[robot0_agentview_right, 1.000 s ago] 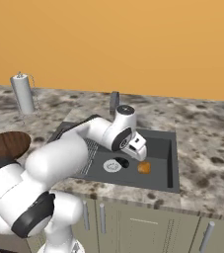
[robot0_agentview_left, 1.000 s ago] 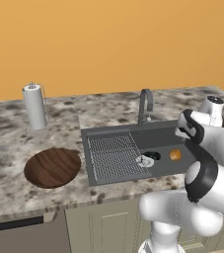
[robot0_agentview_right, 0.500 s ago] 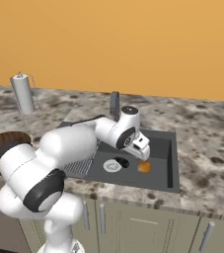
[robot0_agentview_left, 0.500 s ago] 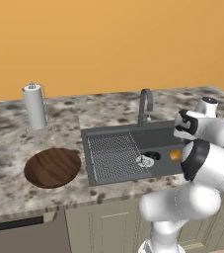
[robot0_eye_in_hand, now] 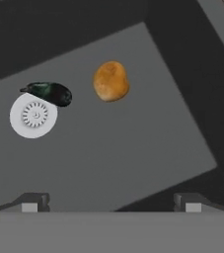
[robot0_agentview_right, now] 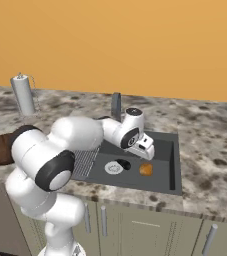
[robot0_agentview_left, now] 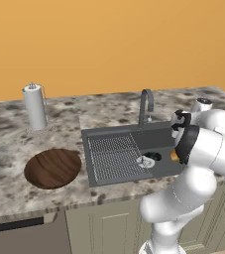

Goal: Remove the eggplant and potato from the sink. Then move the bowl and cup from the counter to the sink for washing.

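My gripper (robot0_eye_in_hand: 111, 203) hangs open above the right part of the dark grey sink (robot0_eye_in_hand: 133, 163), with nothing between its fingers; it is also seen as the gripper (robot0_agentview_right: 146, 149) just above the basin. On the sink floor below lies the orange-tan potato (robot0_eye_in_hand: 111, 81) (robot0_agentview_right: 145, 169). To its left the nearly black eggplant (robot0_eye_in_hand: 49, 93) (robot0_agentview_right: 124, 163) (robot0_agentview_left: 152, 156) rests against the round silver drain (robot0_eye_in_hand: 33, 115). The brown wooden bowl (robot0_agentview_left: 53, 167) sits on the speckled counter (robot0_agentview_left: 15, 149) left of the sink (robot0_agentview_left: 114, 154). The cup is out of view.
A white paper-towel roll (robot0_agentview_left: 34, 106) stands at the back left of the counter. The curved grey faucet (robot0_agentview_left: 145, 106) rises behind the basin. A ribbed grid (robot0_agentview_left: 113, 155) fills the sink's left half. My own arm (robot0_agentview_right: 75, 137) hides part of the bowl in the right base view.
The arm's elbow has swung round and the hand has shifted slightly over the sink's right part. The jaws stayed open; eggplant, potato and bowl have not moved.
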### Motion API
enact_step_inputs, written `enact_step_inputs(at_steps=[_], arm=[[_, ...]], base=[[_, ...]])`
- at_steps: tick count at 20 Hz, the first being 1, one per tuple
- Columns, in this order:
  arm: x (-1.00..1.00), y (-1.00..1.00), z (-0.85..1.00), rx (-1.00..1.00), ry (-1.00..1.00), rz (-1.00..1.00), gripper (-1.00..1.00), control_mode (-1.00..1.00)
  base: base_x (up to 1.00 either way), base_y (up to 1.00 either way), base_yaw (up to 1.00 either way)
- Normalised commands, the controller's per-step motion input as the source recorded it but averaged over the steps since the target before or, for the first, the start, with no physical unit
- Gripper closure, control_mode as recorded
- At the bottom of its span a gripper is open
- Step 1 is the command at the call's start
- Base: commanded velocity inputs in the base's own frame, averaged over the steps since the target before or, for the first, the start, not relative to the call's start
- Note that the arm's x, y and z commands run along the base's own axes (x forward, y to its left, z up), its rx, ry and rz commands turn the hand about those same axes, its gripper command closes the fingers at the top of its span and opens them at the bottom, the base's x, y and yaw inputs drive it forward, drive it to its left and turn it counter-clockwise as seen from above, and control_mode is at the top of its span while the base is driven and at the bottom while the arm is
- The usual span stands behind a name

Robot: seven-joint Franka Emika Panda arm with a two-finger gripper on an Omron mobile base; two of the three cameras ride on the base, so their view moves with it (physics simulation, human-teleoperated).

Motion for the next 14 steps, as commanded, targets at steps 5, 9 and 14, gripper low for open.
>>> enact_step_inputs(at_steps=[5,9,14], arm=[[0.26,-0.11,-0.19,0.00,0.00,0.06,-1.00,-1.00],[0.25,-0.12,-0.18,0.00,0.00,0.07,-1.00,-1.00],[0.26,-0.10,-0.17,0.00,0.00,0.07,-1.00,-1.00]], base=[[0.00,0.00,0.00],[0.00,0.00,0.00],[0.00,0.00,0.00]])
